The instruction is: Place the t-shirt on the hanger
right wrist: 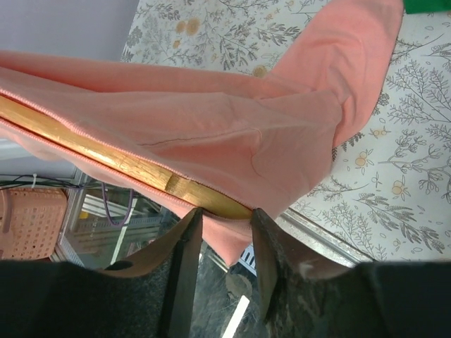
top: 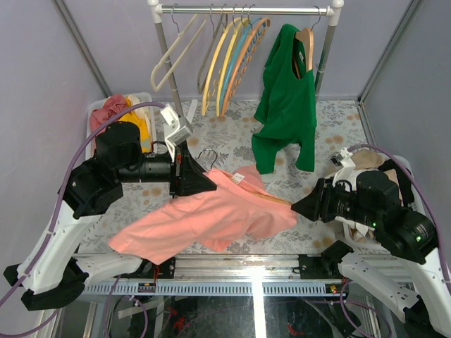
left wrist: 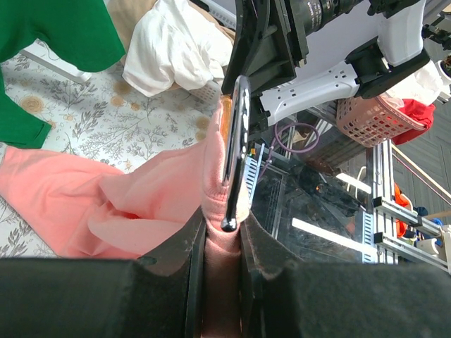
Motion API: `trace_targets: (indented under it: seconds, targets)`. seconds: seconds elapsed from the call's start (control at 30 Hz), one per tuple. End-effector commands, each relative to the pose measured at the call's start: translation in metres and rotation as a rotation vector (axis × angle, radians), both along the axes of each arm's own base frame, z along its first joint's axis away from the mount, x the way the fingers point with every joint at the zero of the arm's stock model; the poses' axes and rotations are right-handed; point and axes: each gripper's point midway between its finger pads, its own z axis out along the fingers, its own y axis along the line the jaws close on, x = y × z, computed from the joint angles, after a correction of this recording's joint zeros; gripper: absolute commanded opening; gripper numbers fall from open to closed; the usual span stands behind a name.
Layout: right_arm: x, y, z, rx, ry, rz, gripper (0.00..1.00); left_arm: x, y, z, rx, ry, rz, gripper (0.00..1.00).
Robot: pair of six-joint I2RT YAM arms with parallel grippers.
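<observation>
The salmon t-shirt (top: pixel 211 215) hangs in the air between my two grippers, above the near edge of the table. The wooden hanger (top: pixel 273 200) lies inside it, and its silver hook (top: pixel 206 155) sticks out at the collar. My left gripper (top: pixel 201 182) is shut on the shirt's cloth (left wrist: pixel 162 204) at the collar. The hook (left wrist: pixel 236 141) runs just in front of the left gripper (left wrist: pixel 223 229). My right gripper (top: pixel 299 206) is part open around the hanger's end (right wrist: pixel 204 201), with the shirt's hem (right wrist: pixel 232 134) draped over it. The right gripper (right wrist: pixel 222 215) has wood and cloth together between its fingers.
A clothes rack (top: pixel 246 10) at the back holds a cream hanger (top: pixel 169 60), several thin coloured hangers (top: pixel 232 63) and a green shirt (top: pixel 285 105). A basket with red and yellow clothes (top: pixel 127 113) stands at the left. White and beige clothes (top: pixel 359 162) lie at the right.
</observation>
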Motion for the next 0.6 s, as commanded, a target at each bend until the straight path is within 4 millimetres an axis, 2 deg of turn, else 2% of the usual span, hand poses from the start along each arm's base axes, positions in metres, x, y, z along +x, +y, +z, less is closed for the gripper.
trace_targets:
  seconds: [0.0,0.07,0.2,0.3,0.57]
  targets:
    - [-0.006,0.006,0.006,0.054,0.0,0.03,0.39,-0.01,0.003,0.019,-0.056,-0.045,-0.026,0.0]
    - [-0.006,0.006,0.003,0.049,0.004,0.031,0.39,-0.011,0.003,0.02,-0.058,-0.045,-0.028,0.0]
    - [-0.01,0.004,-0.003,0.042,0.008,0.039,0.49,-0.012,0.005,0.024,-0.066,-0.051,-0.025,0.0]
    - [-0.012,0.002,-0.005,0.038,0.008,0.036,0.53,-0.012,0.005,0.026,-0.068,-0.052,-0.026,0.0]
    - [-0.012,-0.009,-0.005,0.0,-0.011,0.001,0.51,-0.012,0.004,0.028,-0.072,-0.053,-0.031,0.0]
